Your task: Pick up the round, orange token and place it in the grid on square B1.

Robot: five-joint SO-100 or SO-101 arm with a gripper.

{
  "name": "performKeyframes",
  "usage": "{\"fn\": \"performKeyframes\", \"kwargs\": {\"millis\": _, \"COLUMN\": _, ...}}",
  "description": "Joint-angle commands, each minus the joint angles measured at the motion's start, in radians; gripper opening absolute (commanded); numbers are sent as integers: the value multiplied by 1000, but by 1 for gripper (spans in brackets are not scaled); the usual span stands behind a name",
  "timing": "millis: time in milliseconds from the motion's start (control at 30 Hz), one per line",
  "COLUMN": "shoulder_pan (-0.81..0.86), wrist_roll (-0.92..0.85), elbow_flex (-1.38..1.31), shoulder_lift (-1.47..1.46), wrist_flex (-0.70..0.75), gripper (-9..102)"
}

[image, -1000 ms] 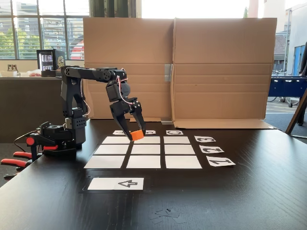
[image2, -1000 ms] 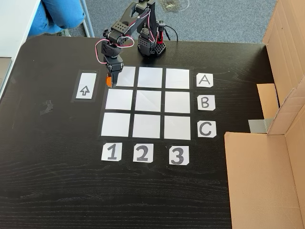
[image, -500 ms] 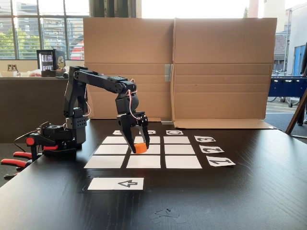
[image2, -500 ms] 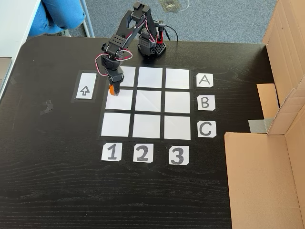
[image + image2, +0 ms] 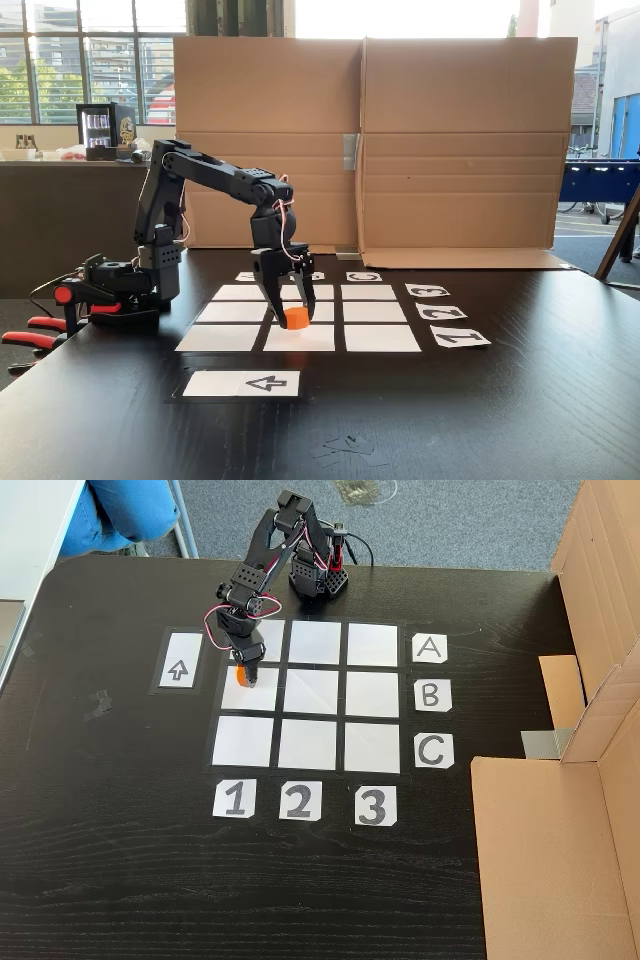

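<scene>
Orange and small, the token (image 5: 296,318) sits between the claw's (image 5: 290,318) two black fingers, which are clenched on its sides. In the side-on fixed view the claw points straight down, and the token is low over the grid (image 5: 375,338), at the near row of white squares. Whether it touches the paper I cannot tell. In the fixed view from above, the token (image 5: 242,676) is over square B1 (image 5: 262,696), near that square's upper left part, mostly hidden under the claw (image 5: 243,678). The arrow card (image 5: 177,659) lies just left of the grid (image 5: 310,744).
</scene>
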Motion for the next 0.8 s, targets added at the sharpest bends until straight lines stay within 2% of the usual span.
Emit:
{"fn": "performKeyframes", "kwargs": {"millis": 0, "shoulder_pan": -8, "wrist_roll": 9, "elbow_flex": -29, "shoulder_lift": 3, "wrist_flex": -9, "gripper": 0}}
{"fn": "performKeyframes", "kwargs": {"millis": 233, "shoulder_pan": 8, "wrist_roll": 14, "elbow_flex": -18, "shoulder_lift": -2, "wrist_flex": 8, "gripper": 2}}
{"fn": "performKeyframes", "kwargs": {"millis": 367, "shoulder_pan": 25, "wrist_roll": 14, "elbow_flex": -5, "shoulder_lift": -2, "wrist_flex": 15, "gripper": 30}}
{"fn": "performKeyframes", "kwargs": {"millis": 433, "shoulder_pan": 35, "wrist_roll": 14, "elbow_flex": -5, "shoulder_lift": -2, "wrist_flex": 23, "gripper": 50}}
{"fn": "performKeyframes", "kwargs": {"millis": 767, "shoulder_pan": 72, "wrist_roll": 31, "elbow_flex": -3, "shoulder_lift": 44, "wrist_flex": 3, "gripper": 54}}
